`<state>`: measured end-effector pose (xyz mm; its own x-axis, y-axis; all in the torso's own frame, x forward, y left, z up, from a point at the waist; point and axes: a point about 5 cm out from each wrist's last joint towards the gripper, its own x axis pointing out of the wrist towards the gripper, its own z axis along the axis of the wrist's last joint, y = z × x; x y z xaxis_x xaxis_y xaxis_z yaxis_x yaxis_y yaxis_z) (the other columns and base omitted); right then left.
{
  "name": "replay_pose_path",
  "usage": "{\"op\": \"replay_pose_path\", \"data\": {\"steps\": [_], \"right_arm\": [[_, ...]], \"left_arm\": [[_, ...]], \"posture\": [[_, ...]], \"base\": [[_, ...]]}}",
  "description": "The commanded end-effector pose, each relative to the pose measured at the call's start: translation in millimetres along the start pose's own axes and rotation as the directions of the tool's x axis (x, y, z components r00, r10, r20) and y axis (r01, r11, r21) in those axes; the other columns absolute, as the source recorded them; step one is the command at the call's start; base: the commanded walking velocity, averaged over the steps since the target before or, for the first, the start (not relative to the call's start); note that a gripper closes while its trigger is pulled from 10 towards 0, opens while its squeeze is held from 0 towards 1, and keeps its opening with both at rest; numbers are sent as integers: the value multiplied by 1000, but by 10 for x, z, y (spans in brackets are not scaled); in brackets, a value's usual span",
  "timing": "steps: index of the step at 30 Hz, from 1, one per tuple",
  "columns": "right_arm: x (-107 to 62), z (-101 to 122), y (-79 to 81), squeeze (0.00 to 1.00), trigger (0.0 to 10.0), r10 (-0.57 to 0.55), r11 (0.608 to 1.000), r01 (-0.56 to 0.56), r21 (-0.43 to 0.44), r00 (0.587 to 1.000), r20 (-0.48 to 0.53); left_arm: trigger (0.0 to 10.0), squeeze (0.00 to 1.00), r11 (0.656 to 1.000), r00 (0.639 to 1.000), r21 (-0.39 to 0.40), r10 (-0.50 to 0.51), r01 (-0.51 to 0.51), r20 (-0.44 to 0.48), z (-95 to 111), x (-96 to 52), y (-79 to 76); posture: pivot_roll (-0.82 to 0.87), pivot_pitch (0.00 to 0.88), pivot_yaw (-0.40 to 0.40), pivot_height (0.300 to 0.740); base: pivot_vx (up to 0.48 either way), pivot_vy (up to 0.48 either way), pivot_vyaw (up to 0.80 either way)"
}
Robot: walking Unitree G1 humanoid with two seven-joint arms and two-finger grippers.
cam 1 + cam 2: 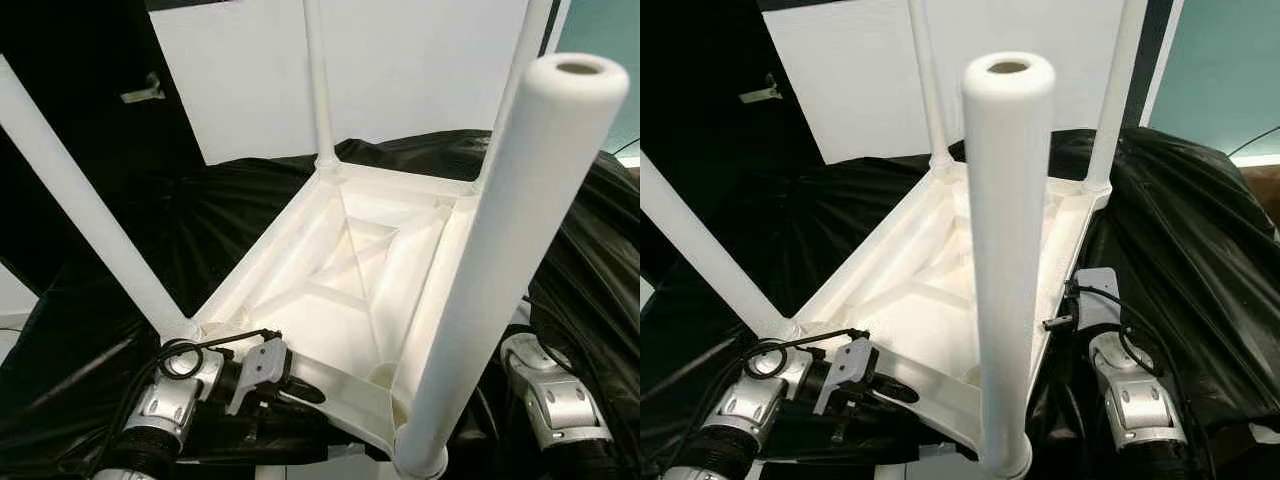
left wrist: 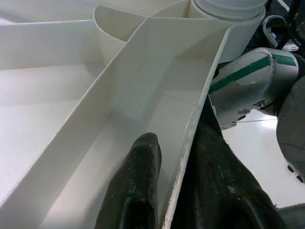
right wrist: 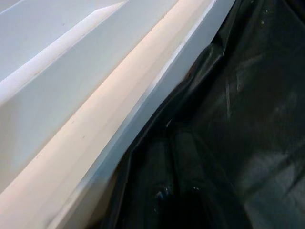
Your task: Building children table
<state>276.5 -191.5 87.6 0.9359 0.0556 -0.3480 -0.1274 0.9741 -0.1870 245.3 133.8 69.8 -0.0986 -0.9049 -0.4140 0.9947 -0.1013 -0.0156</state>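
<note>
A white plastic children's table [image 1: 350,260] lies upside down on black cloth, its ribbed underside facing up. All of its legs stand upward; the nearest leg [image 1: 1005,250] rises close to the camera. My left gripper [image 2: 183,148] is shut on the table's near rim: one black finger [image 2: 138,181] sits inside the rim wall and the other outside it. In the head views this gripper [image 1: 300,390] sits at the near left corner. My right arm's wrist [image 1: 1125,395] is beside the table's right edge [image 3: 109,109], low against the cloth.
Black cloth [image 1: 1200,230] covers the surface under and around the table. A white panel [image 1: 400,70] stands behind, with a teal wall [image 1: 1230,70] at the right. A white and green part of my own body [image 2: 252,81] is near the corner.
</note>
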Motion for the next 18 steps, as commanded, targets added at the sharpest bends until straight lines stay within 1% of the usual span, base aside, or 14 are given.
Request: {"op": "replay_pose_path", "data": {"steps": [1, 4, 6, 7, 8, 9, 10, 15, 18], "right_arm": [[-3, -42, 212, 0, 10000, 77, 997, -77, 9, 997, -21], [-12, -45, 217, 0, 10000, 74, 997, -73, 9, 997, -21], [-16, -39, 223, 0, 10000, 72, 997, -71, 9, 997, -20], [-16, -39, 223, 0, 10000, 72, 997, -71, 9, 997, -20], [-15, -36, 226, 0, 10000, 71, 997, -71, 8, 997, -19], [-13, -33, 230, 0, 10000, 71, 997, -71, 7, 997, -19], [-9, -33, 234, 0, 10000, 71, 997, -71, 6, 997, -18], [-2, -33, 242, 0, 10000, 68, 998, -68, 2, 997, -18], [6, -22, 241, 0, 10000, 61, 998, -61, 1, 998, -7]], "left_arm": [[0, 0, 855, 865, -137, 502, -500, -26, -173, 210, 163], [0, 0, 851, 861, -139, 508, -507, -33, -178, 207, 166], [0, 0, 831, 841, -130, 539, -540, -46, -178, 189, 197], [0, 0, 831, 841, -130, 539, -540, -46, -178, 189, 197], [1569, 0, 825, 834, -120, 549, -552, -54, -177, 183, 212], [4510, 0, 823, 830, -108, 555, -558, -56, -173, 181, 220], [10000, 0, 824, 831, -105, 554, -556, -55, -172, 185, 222], [10000, 0, 829, 835, -98, 549, -551, -43, -156, 199, 216], [10000, 0, 822, 826, -80, 562, -564, -46, -143, 203, 227]], "posture": [[-75, 0, 70, 740], [-77, 0, 72, 740], [-77, 0, 71, 740], [-77, 0, 71, 740], [-75, 0, 70, 740], [-75, 0, 70, 740], [-74, 0, 71, 740], [-73, 0, 72, 740], [-74, 0, 73, 740]], "base": [[0, 0, 0], [0, 0, 0], [0, 0, 0], [0, 0, 0], [0, 0, 0], [0, 0, 0], [0, 0, 0], [0, 0, 0], [0, 0, 0]]}}
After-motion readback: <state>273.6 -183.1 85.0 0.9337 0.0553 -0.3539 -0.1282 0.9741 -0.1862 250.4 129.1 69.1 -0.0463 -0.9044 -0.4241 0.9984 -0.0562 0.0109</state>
